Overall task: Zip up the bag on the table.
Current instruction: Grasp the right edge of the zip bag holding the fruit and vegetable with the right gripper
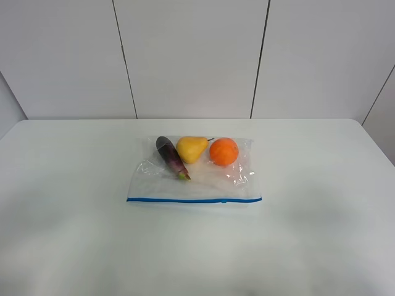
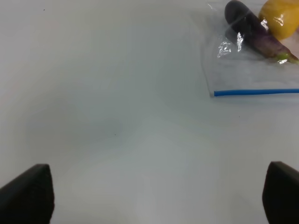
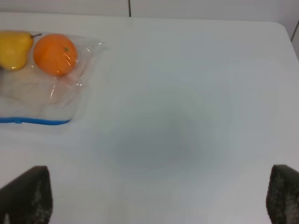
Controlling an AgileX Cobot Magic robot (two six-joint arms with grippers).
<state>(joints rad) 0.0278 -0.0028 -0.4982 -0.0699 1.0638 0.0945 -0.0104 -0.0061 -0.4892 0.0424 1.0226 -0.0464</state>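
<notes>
The bag (image 1: pixel 194 172) lies flat on the tabletop (image 1: pixel 62 234), midway between the left and right edges and nearer the far edge. Its blue zipper strip (image 1: pixel 194 200) runs along the long side that faces the near edge. Inside, at the far side, sit an eggplant (image 1: pixel 171 157), a pear (image 1: pixel 191 148) and an orange (image 1: pixel 223 151).

The left gripper (image 2: pixel 154 196) and the right gripper (image 3: pixel 155 196) are both spread wide with nothing between the fingers. Each hangs over bare tabletop, well apart from the bag, one off each end of the strip.

The main risk is probably slip. The film looks light and slick on a smooth surface, so a pull along the strip from one end could drag the whole bag unless the other end is pinned. The strip also lies thin and flat, so a shallow pinch may catch only one layer of film or scrape the tabletop. If the bag is lifted or tugged, the round orange could roll and bunch the plastic, skewing the seal. How much of the strip is already closed cannot be told.
</notes>
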